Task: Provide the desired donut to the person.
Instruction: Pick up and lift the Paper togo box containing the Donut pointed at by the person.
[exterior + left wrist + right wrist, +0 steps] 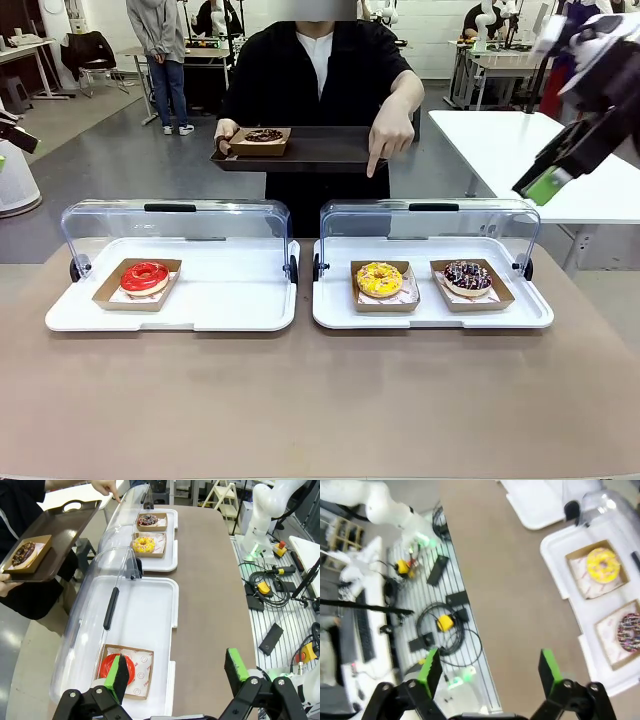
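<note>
The table (320,400) has a plain, matte grey-brown top. The right tray (430,322) is the reference item: white, with its clear lid (430,220) swung up at the far edge. It holds a yellow donut (380,279) at its left end and a chocolate sprinkle donut (468,277) at its right end, each in a cardboard boat.

Just beside the right tray, on its left, lies the left tray (230,290). Its lid (170,222) is also raised. A red donut (145,277) sits at its end away from the right tray.

Beyond the right tray's far edge stands the person (320,90), who holds a dark tray (320,150) with a chocolate donut (264,136) in a boat. The pointing hand (390,130) aims one finger downward, in line with the right tray's yellow-donut end.

The left gripper (176,672) hangs high, off the left tray's left end, well apart from the right tray. Its jaws are spread and empty. The right gripper (489,672) hangs high, off the right tray's right end, with jaws spread wide and empty.

The room has a grey floor. Cables (270,590) lie on the robot's side of the table. A white table (500,140) stands beyond the right tray, to its right.
</note>
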Tool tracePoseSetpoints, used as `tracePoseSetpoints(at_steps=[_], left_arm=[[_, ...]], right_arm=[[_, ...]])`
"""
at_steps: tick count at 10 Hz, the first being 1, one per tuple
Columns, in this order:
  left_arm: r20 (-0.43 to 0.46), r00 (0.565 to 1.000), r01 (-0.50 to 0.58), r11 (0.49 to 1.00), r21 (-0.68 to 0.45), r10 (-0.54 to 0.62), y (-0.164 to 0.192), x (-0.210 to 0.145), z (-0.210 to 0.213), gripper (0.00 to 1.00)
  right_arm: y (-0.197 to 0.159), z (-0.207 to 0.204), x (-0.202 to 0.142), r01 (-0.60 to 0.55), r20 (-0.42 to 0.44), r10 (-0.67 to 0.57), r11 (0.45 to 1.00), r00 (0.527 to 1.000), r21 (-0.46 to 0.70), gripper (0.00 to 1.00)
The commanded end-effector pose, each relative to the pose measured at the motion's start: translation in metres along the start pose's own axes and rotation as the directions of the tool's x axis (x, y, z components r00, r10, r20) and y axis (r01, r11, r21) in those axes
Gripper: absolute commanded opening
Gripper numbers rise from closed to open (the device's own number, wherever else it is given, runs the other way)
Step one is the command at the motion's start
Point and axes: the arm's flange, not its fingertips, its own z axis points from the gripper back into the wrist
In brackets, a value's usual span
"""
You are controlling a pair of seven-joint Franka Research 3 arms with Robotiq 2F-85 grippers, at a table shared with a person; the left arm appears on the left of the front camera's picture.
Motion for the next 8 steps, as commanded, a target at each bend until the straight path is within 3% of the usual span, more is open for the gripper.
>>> tracePoseSetpoints(at_steps=[1,5,8], left_arm=[[0.005,1.000,0.000,1.000,-0.002,0.000,-0.001,0.000,0.000,1.00],[0.005,1.000,0.000,1.000,-0.002,0.000,-0.001,0.000,0.000,1.00],[0.005,1.000,0.000,1.000,-0.002,0.000,-0.001,0.000,0.000,1.00]], right_arm=[[0.009,-0.032,0.006,-0.042,-0.107,0.037,0.998,0.994,-0.046,1.00],[0.020,-0.118,0.005,-0.187,-0.241,0.147,0.971,0.959,-0.150,1.00],[0.002,-0.163,0.005,-0.378,-0.270,0.314,0.897,0.910,-0.229,1.00]])
